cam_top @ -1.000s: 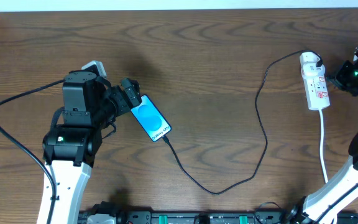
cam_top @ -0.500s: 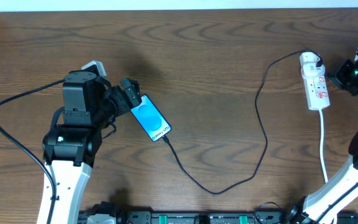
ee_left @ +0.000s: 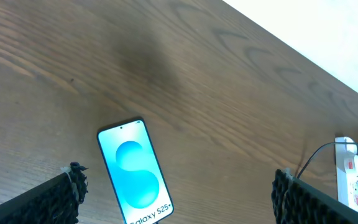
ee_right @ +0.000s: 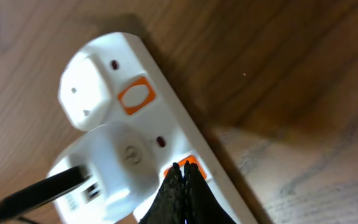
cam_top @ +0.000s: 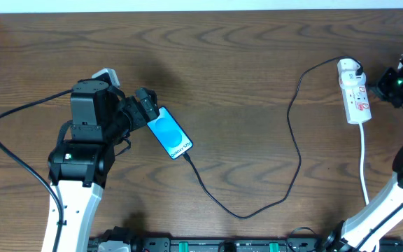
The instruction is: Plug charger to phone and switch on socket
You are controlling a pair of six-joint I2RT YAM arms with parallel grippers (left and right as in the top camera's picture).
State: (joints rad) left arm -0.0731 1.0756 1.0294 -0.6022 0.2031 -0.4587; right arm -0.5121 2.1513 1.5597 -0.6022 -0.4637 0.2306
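Table point(cam_top: 243, 70): dark wood. Its far edge runs well beyond both grippers. A broad bare stretch lies between them, crossed only by the cable.
Left gripper point(cam_top: 147, 107): jaws spread wide and holding nothing. The two black fingers point(ee_left: 67, 196) stand well apart at either side of the wrist view.
Right gripper point(ee_right: 183, 183): fingertips pressed together with nothing between them. The tips sit at an orange switch point(ee_right: 191, 167) of the strip; contact cannot be told.
Charger point(cam_top: 296, 140): thin black cable. It loops from the white plug point(cam_top: 348, 68) toward the table's near edge, then runs back to the left. Its tip meets the phone end farthest from the left gripper.
Socket point(cam_top: 354, 94): white strip just ahead of the right gripper's tips. Its long axis runs from the far edge toward the near edge, plug end farthest. The white cord point(cam_top: 364, 161) leaves the near end.
Phone point(cam_top: 169, 134): flat on the table, screen up, ungripped. One end lies under the left gripper. The long axis runs diagonally away from that gripper, toward the near right.
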